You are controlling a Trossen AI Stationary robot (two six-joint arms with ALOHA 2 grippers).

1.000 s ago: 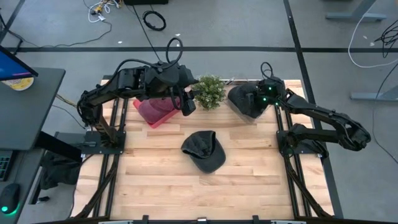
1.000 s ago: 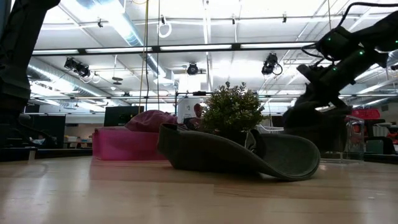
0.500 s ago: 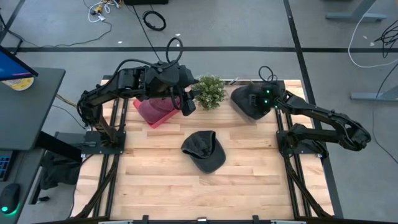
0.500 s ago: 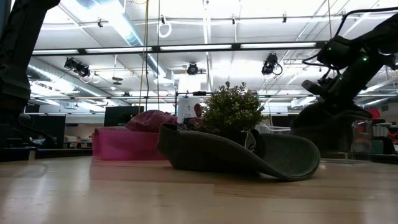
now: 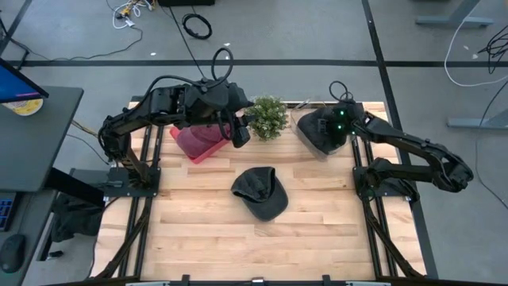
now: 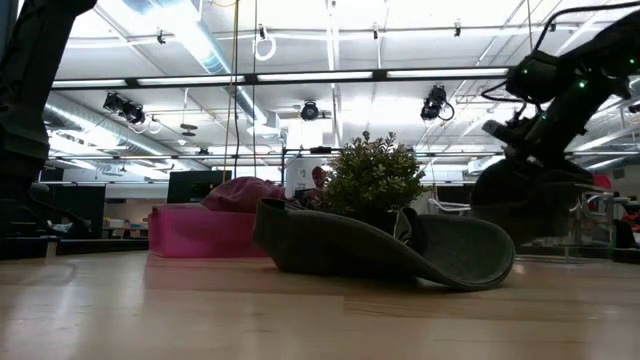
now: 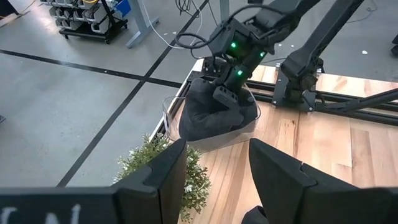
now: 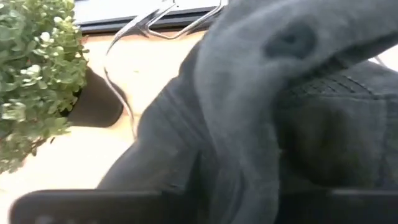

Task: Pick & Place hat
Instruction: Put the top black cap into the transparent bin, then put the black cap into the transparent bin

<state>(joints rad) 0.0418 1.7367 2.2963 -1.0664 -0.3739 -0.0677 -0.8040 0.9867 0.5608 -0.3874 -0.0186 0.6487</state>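
A dark grey hat (image 5: 260,192) lies on the wooden table's middle, resting on its brim and crown; it also shows close up in the low view (image 6: 400,250). A second dark hat (image 5: 316,131) (image 7: 214,115) sits bunched in a clear container (image 7: 171,118) at the far right. My right gripper (image 5: 333,131) (image 7: 222,93) is right on top of that hat, and dark cloth (image 8: 249,112) fills its wrist view. My left gripper (image 5: 238,133) (image 7: 214,165) hangs open, high over the far left, with nothing between its fingers.
A pink bin (image 5: 198,143) with a dark red cloth in it stands at the far left under my left arm. A small potted plant (image 5: 267,117) stands between the bin and the clear container. The table's near half is bare wood.
My right gripper has tipped and rolled a little above the clear container. The dark hat under it has sunk lower into the container and drawn in from the side nearest the plant. The hat on the table's middle has not moved.
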